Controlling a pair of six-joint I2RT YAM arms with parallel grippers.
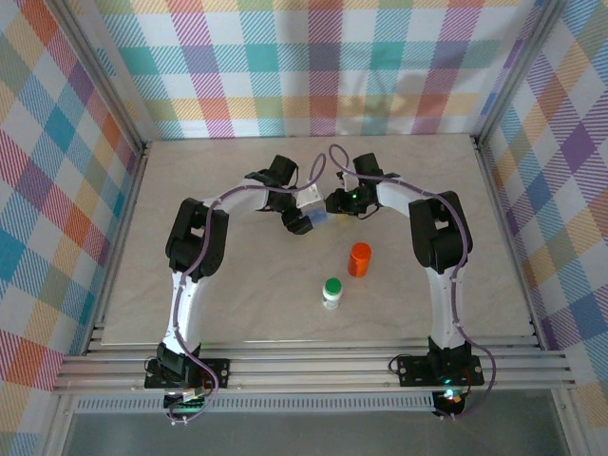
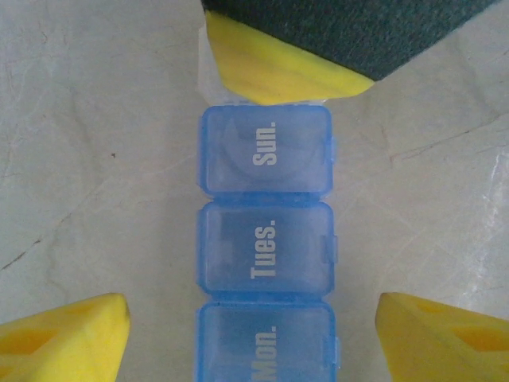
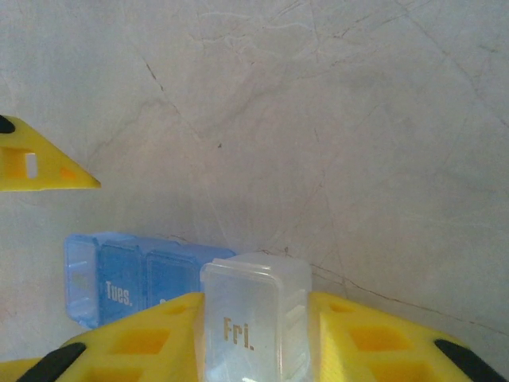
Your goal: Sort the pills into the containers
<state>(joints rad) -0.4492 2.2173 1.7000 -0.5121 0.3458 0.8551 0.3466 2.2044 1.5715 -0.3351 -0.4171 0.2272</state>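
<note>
A: So, state of left gripper (image 2: 250, 318)?
B: Released, either side of blue compartments (image 2: 265, 215) "Tues." and "Mon.", not touching; "Sun." beyond fingertips. All shut, contents impossible to tell.
A: And right gripper (image 3: 254, 318)?
B: Clenched on clear "Fri." compartment (image 3: 256, 296), pinched between both fingers.

The pill box (image 2: 265, 239) is translucent blue, with the day names printed in white on its lids. One compartment (image 3: 254, 318), marked "Fri.", is clear, with golden-brown letters. The left fingers (image 2: 67, 342) are yellow; the right fingers (image 3: 143, 342) are yellow too, with black patches at the outer edges. The worktop (image 1: 237, 304) is pale beige with fine dark veins, like marble. One bottle (image 1: 359, 258) is orange; the other bottle (image 1: 332, 292) is white with a green cap. The walls (image 1: 313, 66) carry a pastel check of pink, orange, yellow, teal and purple.
</note>
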